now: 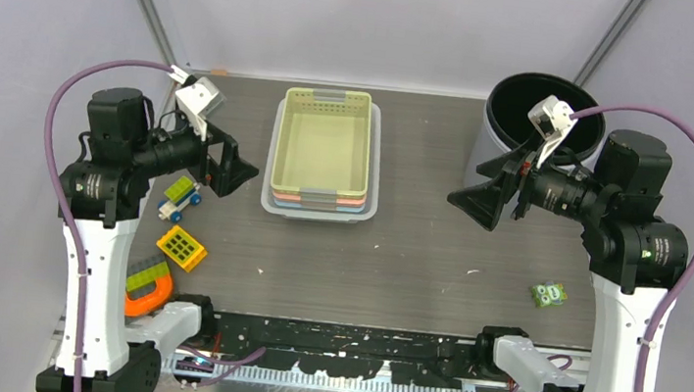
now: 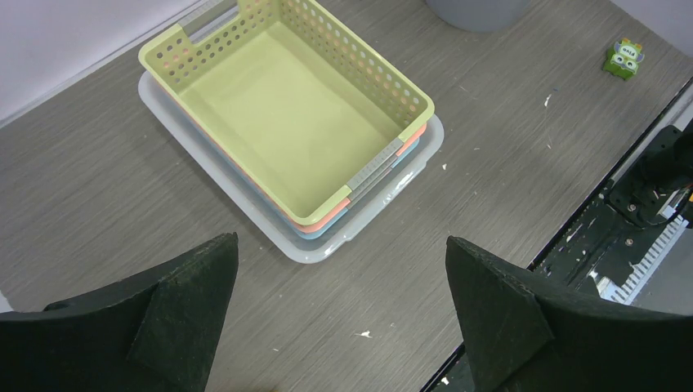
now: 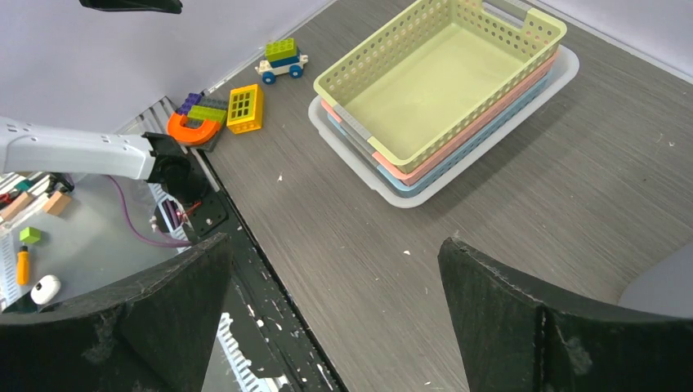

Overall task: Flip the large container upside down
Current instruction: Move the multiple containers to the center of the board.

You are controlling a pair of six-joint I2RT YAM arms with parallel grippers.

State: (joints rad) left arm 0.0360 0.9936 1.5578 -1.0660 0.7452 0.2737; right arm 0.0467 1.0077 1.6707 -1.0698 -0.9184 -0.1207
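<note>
Not started: large grey round bin with black inside (image 1: 517, 97) upright at 1 o'clock on tabletop (image 1: 414, 263), mouth up, untouched. Left gripper (image 1: 236, 166) and right gripper (image 1: 483, 194) spread wide, empty, hovering. Grasp and flip all left to do

Grey-black container (image 1: 492, 139), perforated yellow-green basket (image 1: 322, 149)

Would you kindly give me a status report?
Left gripper, right gripper: jaws open, empty. Round bin upright, not held. Basket stack apart, not in the way.
</note>
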